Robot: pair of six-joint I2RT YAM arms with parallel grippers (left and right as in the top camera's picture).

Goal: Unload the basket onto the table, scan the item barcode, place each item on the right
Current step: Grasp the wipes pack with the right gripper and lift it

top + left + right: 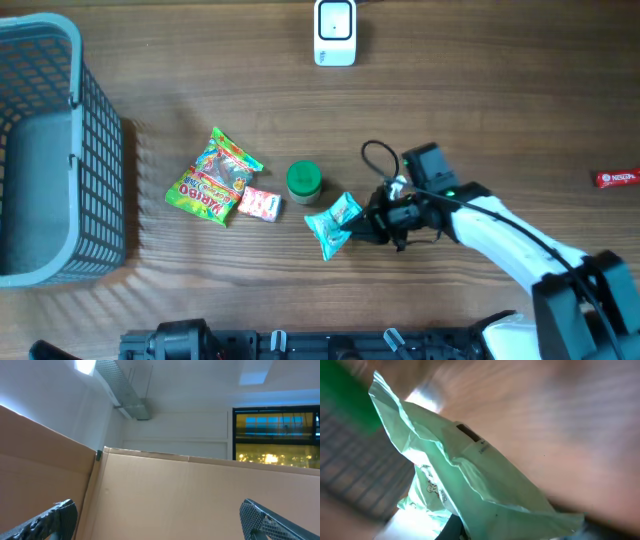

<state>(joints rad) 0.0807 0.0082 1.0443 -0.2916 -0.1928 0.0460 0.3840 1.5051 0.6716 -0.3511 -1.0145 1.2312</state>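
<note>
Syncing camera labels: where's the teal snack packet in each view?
Overhead: teal packet at centre, just lower right of the green jar.
Left wrist: not in it; only cardboard walls.
Right wrist: teal packet fills the centre, crumpled.
Shared landmark: the green jar, likely the green blur top left in right wrist.

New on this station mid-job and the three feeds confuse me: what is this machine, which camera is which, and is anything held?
It is a table with two robot arms. One picture looks straight down from above; the other two come from a camera on each wrist. On the table lie a basket, a white scanner, a candy bag, a pink pack, a green jar and a red bar. The right hand is shut on a teal packet, which fills its wrist view. The left hand is open and empty, facing cardboard.
</note>
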